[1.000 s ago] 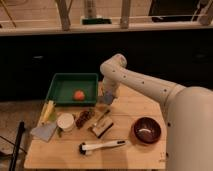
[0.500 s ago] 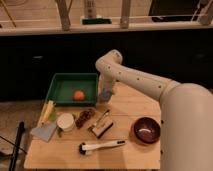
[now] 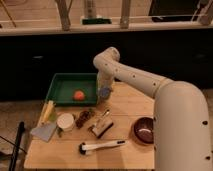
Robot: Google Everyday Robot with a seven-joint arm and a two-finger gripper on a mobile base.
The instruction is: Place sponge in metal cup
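Sponge [image 3: 104, 92] hangs in the gripper [image 3: 104, 90], pinched by its fingers, above the table [image 3: 125, 107] beside the green tray's [image 3: 64, 89] right edge; an orange ball [image 3: 78, 95] lies inside the tray; the cup cannot be made out.

So the white arm [image 3: 150, 87] comes in from the lower right, big chunky shoulder section filling that corner, then runs up and left to a rounded elbow joint. From there the forearm drops straight down. The gripper [image 3: 104, 93] hangs at the end of it, pointing down, right beside the right edge of the green tray [image 3: 60, 90].
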